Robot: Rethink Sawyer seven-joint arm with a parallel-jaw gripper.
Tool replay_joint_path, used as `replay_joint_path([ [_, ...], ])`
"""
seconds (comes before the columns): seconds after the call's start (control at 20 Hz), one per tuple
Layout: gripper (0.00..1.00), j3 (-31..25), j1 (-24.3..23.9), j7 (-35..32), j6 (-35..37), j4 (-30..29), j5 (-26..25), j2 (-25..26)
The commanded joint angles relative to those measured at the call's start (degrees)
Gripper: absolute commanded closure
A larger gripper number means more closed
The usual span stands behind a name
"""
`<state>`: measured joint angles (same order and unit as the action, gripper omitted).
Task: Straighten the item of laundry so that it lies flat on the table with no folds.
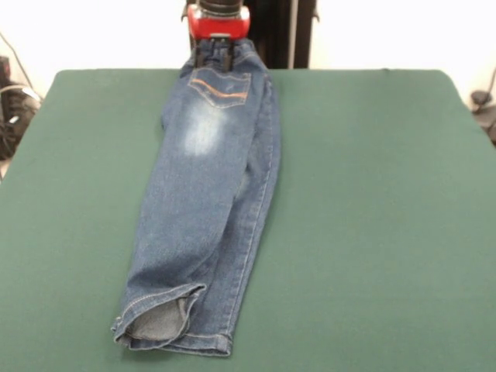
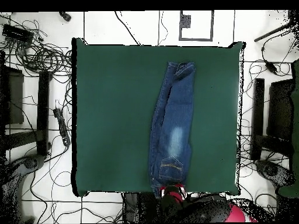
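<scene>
The item of laundry (image 1: 205,209) is a small pair of blue jeans. It lies stretched lengthwise down the middle of the green table (image 1: 372,217), folded along its length with one leg on top of the other. An orange-stitched pocket and a faded patch face up. Both cuffs lie near the table's front edge, and the upper one gapes open. My gripper (image 1: 215,53) is at the table's far edge, shut on the bunched waistband. In the overhead view the jeans (image 2: 173,125) run from the table's (image 2: 111,116) top part down to my gripper (image 2: 173,190) at the bottom edge.
Bare green cloth spreads wide on both sides of the jeans. Cables (image 2: 41,55) and dark stands (image 2: 258,116) lie on the floor around the table. A black post (image 1: 283,31) rises behind the far edge.
</scene>
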<state>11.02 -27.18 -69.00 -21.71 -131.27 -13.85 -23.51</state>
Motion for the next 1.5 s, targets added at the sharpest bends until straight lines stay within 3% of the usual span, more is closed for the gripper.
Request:
replay_joint_path([
  [0.05, 0.0, -6.4, 2.4, -14.3, 6.7, -0.9, 3.3, -1.8],
  [0.3, 0.0, -10.9, 4.3, -12.3, 13.9, 1.8, 4.9, -9.7],
  [0.6, 0.0, -13.3, 5.4, -12.8, 17.1, 6.3, 6.3, -12.1],
  [0.8, 0.0, -13.7, 5.8, -12.8, 18.1, 9.1, 7.2, -11.0],
  [1.5, 0.0, -16.1, 4.6, -8.0, 16.9, 16.6, 1.6, -5.0],
])
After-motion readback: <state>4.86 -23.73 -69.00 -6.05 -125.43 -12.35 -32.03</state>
